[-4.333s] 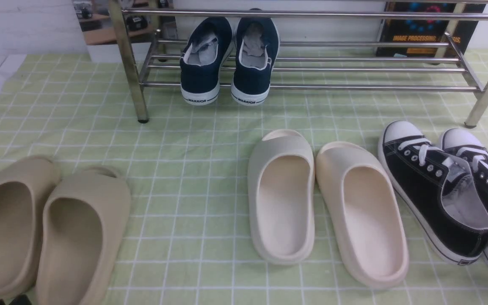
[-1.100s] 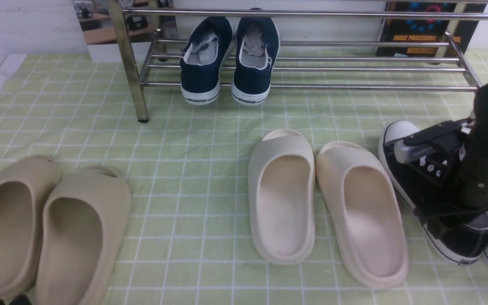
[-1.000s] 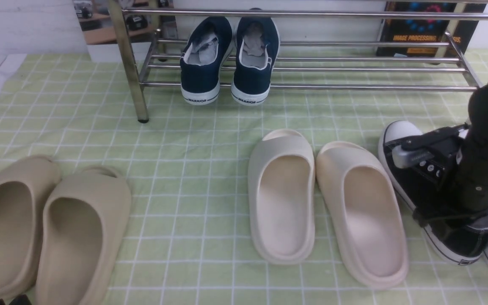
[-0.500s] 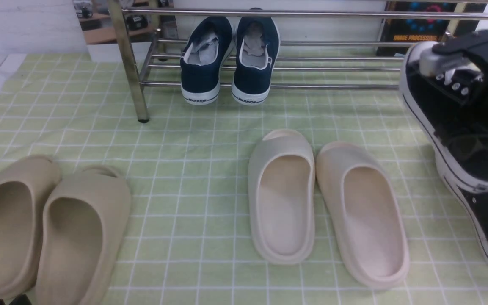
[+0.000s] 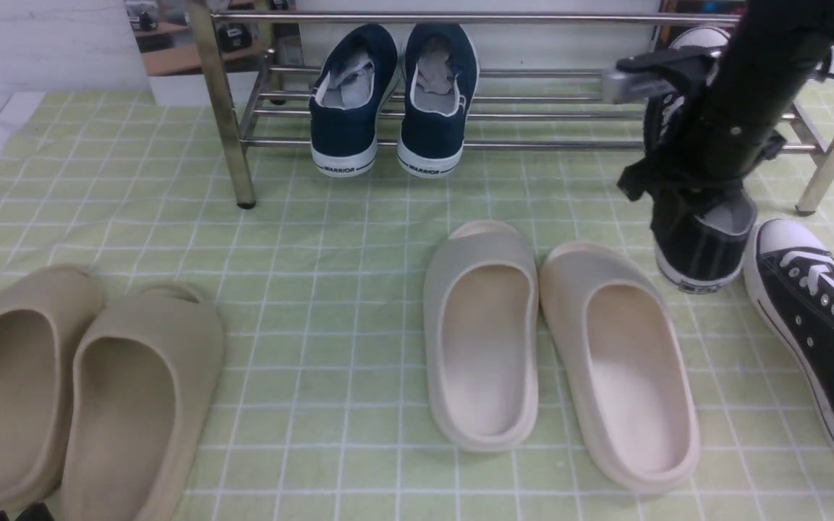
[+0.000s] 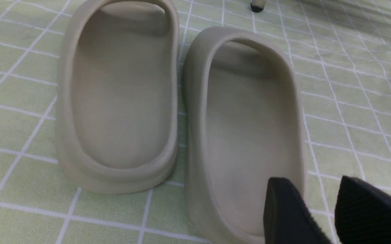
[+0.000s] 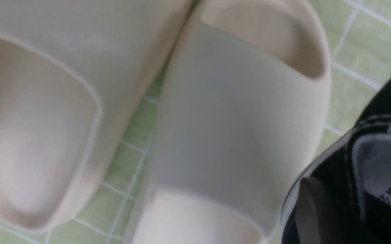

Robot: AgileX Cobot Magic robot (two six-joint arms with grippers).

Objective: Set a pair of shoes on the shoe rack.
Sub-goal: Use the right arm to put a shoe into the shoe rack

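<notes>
One black canvas sneaker (image 5: 706,246) hangs tilted, white toe cap up toward the shoe rack (image 5: 547,147) and heel low over the cloth. My right gripper (image 5: 684,195) is shut on its side wall. The right wrist view shows one finger (image 7: 309,210) pressed against that sneaker (image 7: 378,162) by its grey lining. The second black sneaker (image 5: 807,318) of the pair lies on the cloth at the far right. My left gripper (image 6: 312,181) is open and empty, hovering low over the heel end of a tan slide (image 6: 246,128).
Two navy WARRIOR shoes (image 5: 388,94) sit on the rack's left half. A cream pair of slides (image 5: 554,347) lies mid-cloth, just left of the held sneaker. A tan pair (image 5: 77,391) lies at the near left. The rack's right leg (image 5: 832,155) stands beside the right arm.
My right gripper has shut on one black sneaker, raised it off the cloth and carried it forward toward the rack's right half. The other sneaker now lies uncovered. The left arm has stayed still.
</notes>
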